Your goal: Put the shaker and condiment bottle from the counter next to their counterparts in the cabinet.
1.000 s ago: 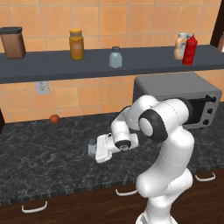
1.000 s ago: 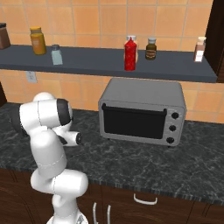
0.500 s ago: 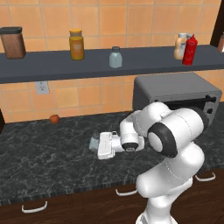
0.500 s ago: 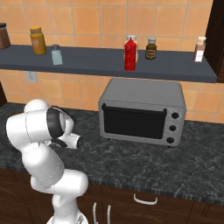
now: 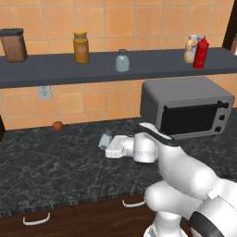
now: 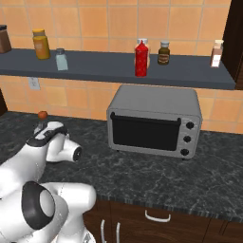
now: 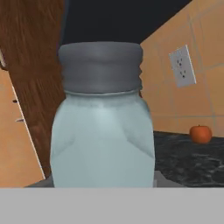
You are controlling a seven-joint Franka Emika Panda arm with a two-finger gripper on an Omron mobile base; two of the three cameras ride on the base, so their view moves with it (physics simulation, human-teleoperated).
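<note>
just above the counter (image 5: 55, 171), just left of the microwave (image 5: 187, 106), your gripper (image 5: 107, 144) has finished closing over the last second and now grips the shaker (image 5: 106, 139), which fills the hand view (image 7: 103, 127). the elbow has also swung lower and further back. that looks like the grasp done; next you lift it to the cabinet (image 5: 92, 69), beside its twin shaker (image 5: 122, 60). the condiment bottle (image 5: 201, 52) already stands there by the beige bottle (image 5: 190, 48).
</note>
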